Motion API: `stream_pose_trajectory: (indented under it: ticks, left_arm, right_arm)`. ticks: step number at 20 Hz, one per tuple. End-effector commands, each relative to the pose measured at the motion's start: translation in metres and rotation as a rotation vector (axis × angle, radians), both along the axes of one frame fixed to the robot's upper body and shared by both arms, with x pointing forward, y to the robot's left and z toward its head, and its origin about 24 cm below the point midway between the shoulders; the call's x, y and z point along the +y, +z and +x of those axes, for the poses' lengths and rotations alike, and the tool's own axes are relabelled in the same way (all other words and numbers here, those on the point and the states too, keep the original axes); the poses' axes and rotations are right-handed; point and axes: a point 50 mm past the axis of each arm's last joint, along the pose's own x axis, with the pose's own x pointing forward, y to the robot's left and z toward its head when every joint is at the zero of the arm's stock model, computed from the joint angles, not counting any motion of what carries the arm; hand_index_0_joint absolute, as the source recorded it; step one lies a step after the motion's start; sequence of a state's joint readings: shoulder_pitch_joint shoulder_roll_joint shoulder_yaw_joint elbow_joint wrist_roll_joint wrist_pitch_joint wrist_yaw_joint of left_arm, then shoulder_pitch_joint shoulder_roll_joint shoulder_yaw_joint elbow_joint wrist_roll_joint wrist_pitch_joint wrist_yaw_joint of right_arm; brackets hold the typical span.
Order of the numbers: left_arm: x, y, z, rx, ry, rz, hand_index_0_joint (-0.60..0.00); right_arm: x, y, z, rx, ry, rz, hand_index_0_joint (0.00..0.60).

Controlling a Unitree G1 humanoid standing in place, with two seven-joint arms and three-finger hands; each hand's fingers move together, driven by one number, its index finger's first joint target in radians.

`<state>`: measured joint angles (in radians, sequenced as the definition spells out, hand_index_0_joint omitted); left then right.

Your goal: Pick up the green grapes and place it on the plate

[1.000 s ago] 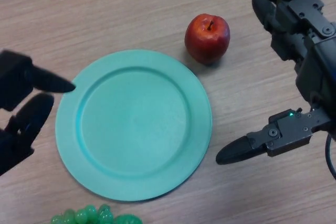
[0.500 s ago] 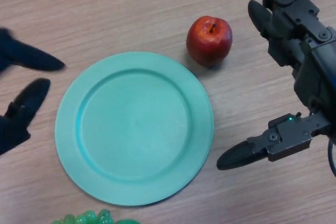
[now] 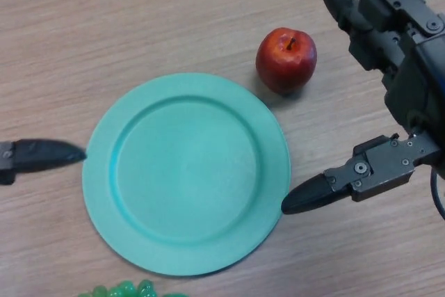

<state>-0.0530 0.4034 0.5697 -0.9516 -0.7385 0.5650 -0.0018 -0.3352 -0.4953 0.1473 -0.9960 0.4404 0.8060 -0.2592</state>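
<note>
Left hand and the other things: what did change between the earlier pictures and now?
The left hand drew back toward the left edge; only one dark finger shows now. Nothing was grasped or released. The right hand stays open, and the plate, apple and green grapes lie as before.

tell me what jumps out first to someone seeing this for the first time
A big turquoise plate sits bare in the middle of the wooden table, with a red apple just beyond its far right rim. The right hand hangs open on the right, and green grapes peek in at the bottom edge.
</note>
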Motion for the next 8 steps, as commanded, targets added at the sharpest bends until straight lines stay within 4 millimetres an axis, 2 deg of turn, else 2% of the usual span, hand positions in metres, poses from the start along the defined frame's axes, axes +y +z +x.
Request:
stream_pose_trajectory:
  ticks: [1, 4, 8]
  left_arm:
    - [0.0075, 0.0184, -0.0148, -0.165, 0.038, 0.043, 0.000]
    - [0.0110, 0.0118, -0.0123, -0.161, 0.048, 0.044, 0.000]
    - [0.0133, 0.0157, -0.0105, -0.146, 0.059, 0.032, 0.000]
  right_arm:
    - [-0.0095, 0.0297, -0.0144, -0.215, -0.002, 0.092, 0.000]
    - [-0.0127, 0.0298, -0.0141, -0.218, -0.015, 0.102, 0.000]
    - [-0.0122, 0.0282, -0.0139, -0.223, -0.024, 0.083, 0.000]
